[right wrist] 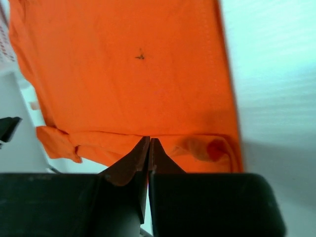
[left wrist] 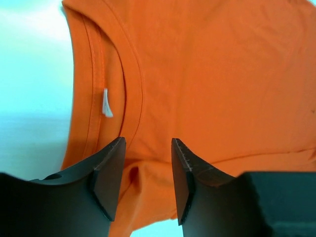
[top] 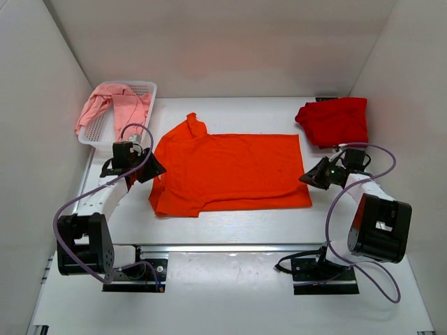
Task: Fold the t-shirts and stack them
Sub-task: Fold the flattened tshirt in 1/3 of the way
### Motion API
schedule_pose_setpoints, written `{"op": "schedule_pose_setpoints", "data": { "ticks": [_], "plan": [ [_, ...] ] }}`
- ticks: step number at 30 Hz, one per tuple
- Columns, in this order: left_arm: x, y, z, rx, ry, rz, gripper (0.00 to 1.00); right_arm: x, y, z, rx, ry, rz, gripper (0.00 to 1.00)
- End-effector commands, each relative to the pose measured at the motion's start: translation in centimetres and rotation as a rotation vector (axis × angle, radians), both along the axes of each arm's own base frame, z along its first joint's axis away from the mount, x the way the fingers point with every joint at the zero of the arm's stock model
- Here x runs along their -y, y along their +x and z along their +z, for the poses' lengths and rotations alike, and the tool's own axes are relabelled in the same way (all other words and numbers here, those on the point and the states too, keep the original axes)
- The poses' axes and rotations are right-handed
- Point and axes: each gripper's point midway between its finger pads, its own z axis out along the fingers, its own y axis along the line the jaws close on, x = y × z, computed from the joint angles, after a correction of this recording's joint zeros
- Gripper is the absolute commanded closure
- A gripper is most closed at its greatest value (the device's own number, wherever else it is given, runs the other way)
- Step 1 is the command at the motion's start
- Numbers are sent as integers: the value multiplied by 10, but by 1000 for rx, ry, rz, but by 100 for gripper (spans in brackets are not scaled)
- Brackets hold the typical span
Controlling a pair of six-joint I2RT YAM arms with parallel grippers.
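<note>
The bright orange t-shirt (top: pixel 230 171) lies spread flat in the middle of the table, its lower edge folded over. My left gripper (top: pixel 148 167) is open just above the shirt's left edge, near the collar; in the left wrist view the gripper (left wrist: pixel 148 148) has orange cloth (left wrist: pixel 212 74) showing between its fingers. My right gripper (top: pixel 309 179) is at the shirt's right edge. In the right wrist view it (right wrist: pixel 149 141) is shut with nothing between its tips, above the shirt's folded hem (right wrist: pixel 123 74). The darker red t-shirt (top: pixel 334 121) lies bunched at the back right. The pale pink t-shirt (top: pixel 112 106) hangs over the basket.
The white mesh basket (top: pixel 145 89) stands at the back left corner. White walls enclose the table on three sides. The arm bases (top: pixel 133 269) and their cables sit at the near edge.
</note>
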Motion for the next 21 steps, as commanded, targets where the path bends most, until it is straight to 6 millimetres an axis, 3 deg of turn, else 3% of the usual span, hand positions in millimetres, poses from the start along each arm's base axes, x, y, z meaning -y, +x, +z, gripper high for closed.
{"op": "schedule_pose_setpoints", "data": {
  "ticks": [1,3,4,6,8,10,11,13,15,16,21],
  "plan": [
    [3,-15,8,18,0,-31,48,1,8,11,61,-152,51,99],
    [-1,-19,11,26,27,-22,49,7,6,8,55,-226,26,97],
    [-2,-23,13,21,38,-26,48,12,7,12,76,-270,6,87],
    [-6,-28,17,17,80,-36,44,7,9,23,139,-281,47,82],
    [-10,-38,13,-23,116,-41,42,-26,7,39,237,-255,210,77],
    [-13,-42,9,-40,138,-38,40,-49,2,36,233,-296,306,74],
    [-13,-46,4,-54,139,-38,40,-65,-4,33,235,-310,366,74],
    [-10,-54,-7,-94,126,-54,41,-76,-8,22,201,-326,393,76],
    [-9,-62,-14,-133,123,-62,44,-89,-17,17,179,-257,414,96],
    [-8,-63,-15,-140,121,-72,45,-96,-19,19,196,-220,432,99],
    [11,-76,-18,-142,77,-127,42,-134,-33,17,199,-196,539,99]
  ]
}}
